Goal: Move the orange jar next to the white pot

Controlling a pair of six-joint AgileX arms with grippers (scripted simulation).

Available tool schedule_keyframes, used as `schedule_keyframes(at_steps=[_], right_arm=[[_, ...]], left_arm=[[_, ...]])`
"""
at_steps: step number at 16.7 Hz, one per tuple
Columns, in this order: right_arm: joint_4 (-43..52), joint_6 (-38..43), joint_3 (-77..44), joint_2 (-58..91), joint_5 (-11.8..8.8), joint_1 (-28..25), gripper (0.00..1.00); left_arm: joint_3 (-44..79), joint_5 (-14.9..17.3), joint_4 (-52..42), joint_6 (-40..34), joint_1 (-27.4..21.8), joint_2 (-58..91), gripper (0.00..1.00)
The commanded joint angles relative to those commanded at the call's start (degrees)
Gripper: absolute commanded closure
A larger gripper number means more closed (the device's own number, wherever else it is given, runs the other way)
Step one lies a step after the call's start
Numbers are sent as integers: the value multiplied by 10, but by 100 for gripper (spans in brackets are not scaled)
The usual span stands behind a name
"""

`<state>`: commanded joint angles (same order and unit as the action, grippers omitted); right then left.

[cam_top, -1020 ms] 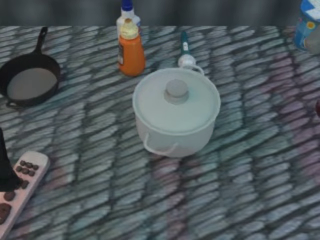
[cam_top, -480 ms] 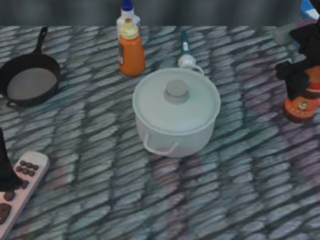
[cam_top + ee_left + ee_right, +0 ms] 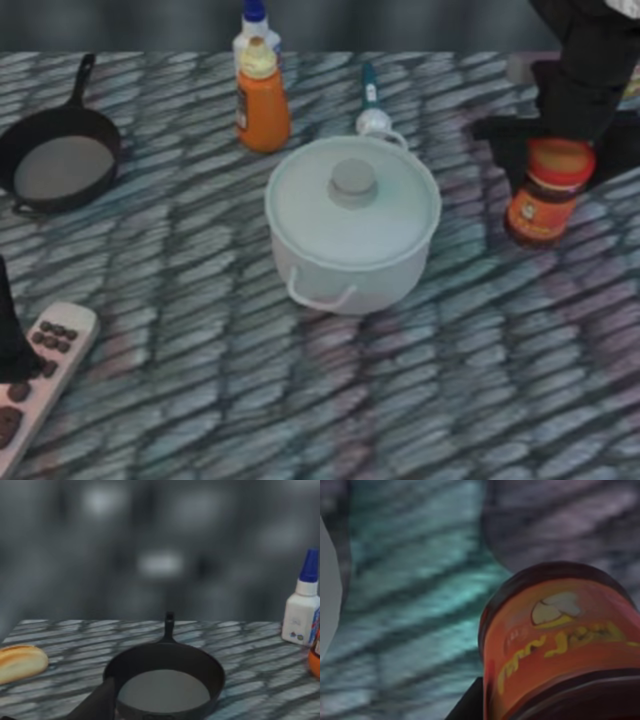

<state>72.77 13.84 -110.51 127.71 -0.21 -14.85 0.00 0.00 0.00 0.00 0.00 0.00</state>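
orange jar (image 3: 541, 197) upright, lid up, in right pincer (image 3: 566, 135)

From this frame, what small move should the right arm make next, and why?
Probably carry the orange jar a little further toward the white pot and lower it. The right gripper holds the jar by its top, upright, and a clear strip of table separates jar and pot. The left arm is parked at the table's left edge.

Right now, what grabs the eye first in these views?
The big white pot at the table's centre dominates. Next, the right gripper holding the orange jar by its lid, just to the pot's right with a gap between them. The left arm sits parked at the left edge, by the black frying pan.
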Motion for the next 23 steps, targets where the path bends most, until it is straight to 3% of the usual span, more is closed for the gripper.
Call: schedule_keyframes(at_steps=[7,13,17,23], right_arm=[[-4,21,1,2,-1,-3,100],[-99,23,77,19,0,-7,100],[-106,24,83,22,0,-8,100],[-106,24,83,22,0,-8,55]], left_arm=[[0,0,0,0,0,0,0],[0,0,0,0,0,0,0],[0,0,0,0,0,0,0],[0,0,0,0,0,0,0]])
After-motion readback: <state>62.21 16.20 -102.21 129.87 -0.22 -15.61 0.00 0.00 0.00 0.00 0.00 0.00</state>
